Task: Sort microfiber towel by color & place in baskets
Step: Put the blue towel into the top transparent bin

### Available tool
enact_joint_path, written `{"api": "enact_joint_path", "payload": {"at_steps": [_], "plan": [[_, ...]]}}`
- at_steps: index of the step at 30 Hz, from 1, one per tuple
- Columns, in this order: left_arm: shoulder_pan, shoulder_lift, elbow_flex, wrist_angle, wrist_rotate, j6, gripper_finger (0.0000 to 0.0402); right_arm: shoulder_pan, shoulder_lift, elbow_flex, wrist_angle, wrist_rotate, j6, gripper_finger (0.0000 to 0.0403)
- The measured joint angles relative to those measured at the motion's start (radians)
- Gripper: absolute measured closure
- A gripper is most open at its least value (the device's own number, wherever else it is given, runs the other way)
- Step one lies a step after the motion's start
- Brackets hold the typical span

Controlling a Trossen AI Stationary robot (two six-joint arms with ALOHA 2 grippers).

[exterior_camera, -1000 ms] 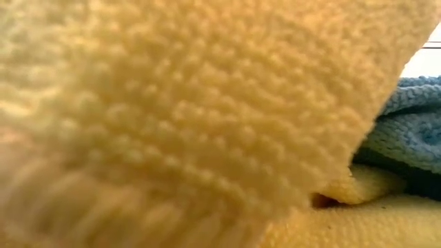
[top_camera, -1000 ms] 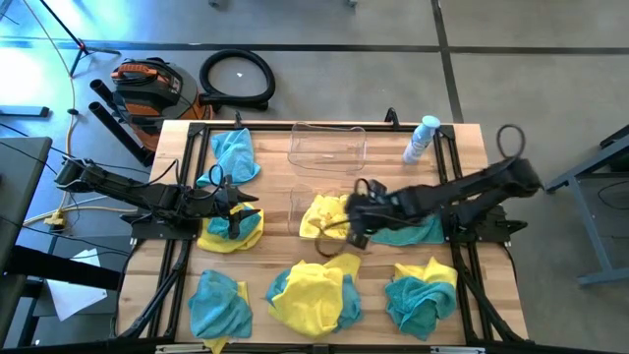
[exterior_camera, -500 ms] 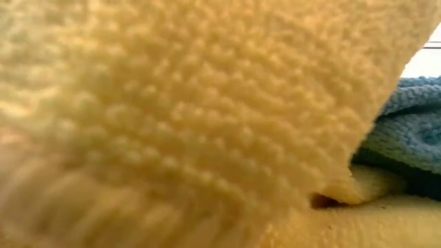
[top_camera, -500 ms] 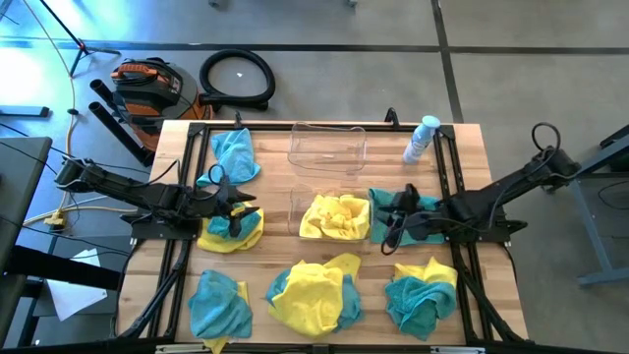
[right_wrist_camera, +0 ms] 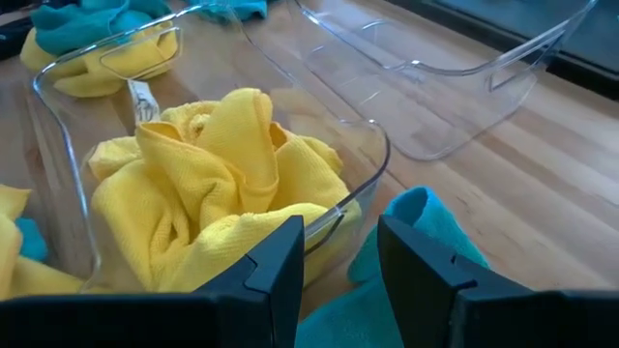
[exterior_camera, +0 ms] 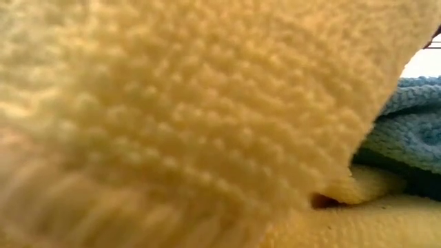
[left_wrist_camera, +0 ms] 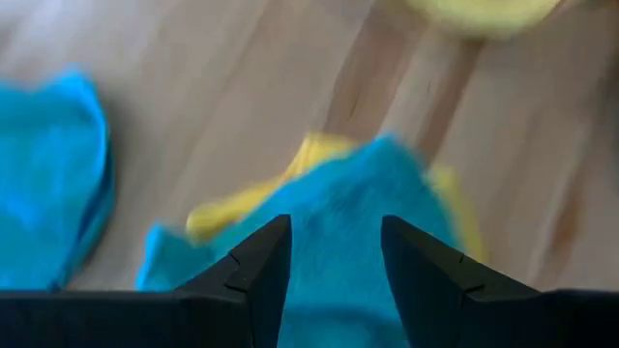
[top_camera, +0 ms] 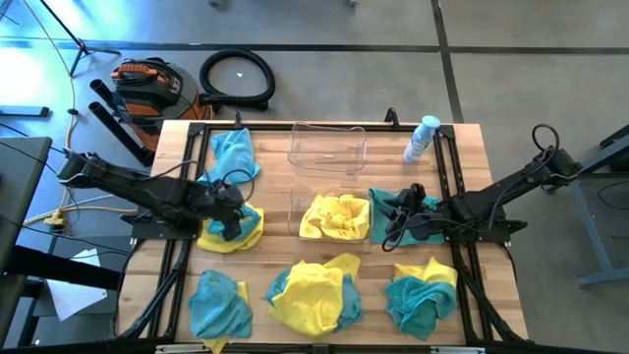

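The teal-blue towel (left_wrist_camera: pixel 334 208) on a yellow one (top_camera: pixel 248 233), left on the tabletop (top_camera: pixel 472 162), looks soft and light; pinch a raised fold. Left gripper (left_wrist_camera: pixel 334 266) hovers over it, jaws apart. Right gripper (right_wrist_camera: pixel 338 266), jaws apart, waits beside the basket (right_wrist_camera: pixel 372 159) of yellow towels (right_wrist_camera: pixel 218 184).
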Motion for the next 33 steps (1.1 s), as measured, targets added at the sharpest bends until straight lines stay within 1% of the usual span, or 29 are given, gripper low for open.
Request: {"api": "enact_joint_path", "payload": {"at_steps": [3, 5, 11, 13, 16, 20, 21, 22, 24, 27, 30, 33], "plan": [[0.0, 0.07, -0.001, -0.053, 0.031, -0.055, 0.025, 0.0, 0.0, 0.0, 0.0, 0.006, 0.0, 0.0274], [0.0, 0.114, -0.001, -0.057, 0.055, -0.08, 0.025, 0.0, 0.0, 0.0, 0.0, 0.006, -0.002, 0.0274], [0.0, 0.236, -0.001, -0.048, 0.061, -0.081, 0.025, 0.0, 0.001, 0.0, 0.0, 0.006, -0.001, 0.0274], [0.0, 0.273, -0.001, -0.047, 0.068, -0.081, 0.0257, 0.0, 0.001, 0.0, 0.0, 0.006, 0.0, 0.0274], [0.0, 0.318, -0.001, -0.047, 0.072, -0.069, 0.0294, 0.0, 0.001, 0.0, 0.0, 0.006, 0.0, 0.0274], [0.0, 0.332, -0.001, -0.05, 0.077, -0.057, 0.0381, 0.0, 0.001, 0.0, 0.0, 0.006, 0.0, 0.0274], [0.001, 0.326, 0.003, -0.057, 0.08, -0.055, 0.039, 0.0, 0.001, 0.0, 0.0, 0.006, 0.0, 0.0274], [0.001, 0.317, 0.012, -0.068, 0.081, -0.056, 0.0391, 0.0, 0.001, 0.0, 0.0, 0.006, 0.0, 0.0274], [0.001, 0.299, 0.05, -0.115, 0.08, -0.053, 0.0392, 0.0, 0.001, 0.0, 0.0, 0.006, 0.0, 0.0274], [0.001, 0.273, 0.15, -0.263, 0.052, -0.053, 0.0399, 0.0, 0.001, 0.0, -0.001, 0.006, 0.0, 0.0274], [0.001, 0.244, 0.281, -0.375, -0.01, -0.053, 0.04, 0.0, 0.001, 0.0, -0.002, 0.006, 0.0, 0.0274], [0.001, 0.237, 0.411, -0.45, -0.09, -0.053, 0.0401, 0.0, 0.001, 0.0, -0.002, 0.006, 0.0, 0.0274]]}}
